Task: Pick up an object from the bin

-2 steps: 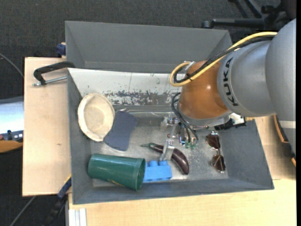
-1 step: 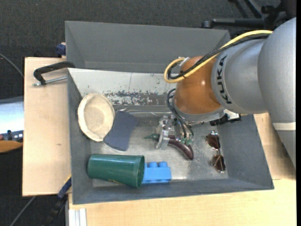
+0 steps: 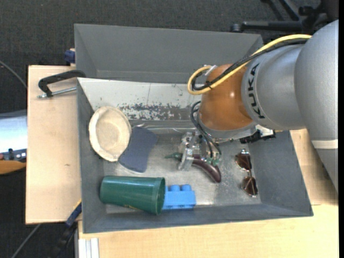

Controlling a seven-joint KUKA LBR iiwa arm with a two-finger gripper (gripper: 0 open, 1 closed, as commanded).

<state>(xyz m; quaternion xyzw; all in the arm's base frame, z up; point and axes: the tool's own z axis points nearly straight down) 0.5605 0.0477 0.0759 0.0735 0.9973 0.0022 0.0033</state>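
My gripper [image 3: 187,155] is low in the middle of the bin, under the orange wrist cover. A dark maroon curved thing [image 3: 210,170] lies right beside it, to its lower right, touching or nearly touching it. A small green thing [image 3: 174,156] pokes out at the gripper's left side. A pair of brown sunglasses [image 3: 246,173] lies further right on the bin floor. Whether anything is in the gripper's grasp cannot be made out.
At the left wall leans a cream bowl [image 3: 109,133], with a grey-blue flat pad [image 3: 138,149] next to it. A dark green cup [image 3: 133,193] lies on its side at the front, a blue toy brick [image 3: 179,196] against its mouth. The arm covers the bin's right back part.
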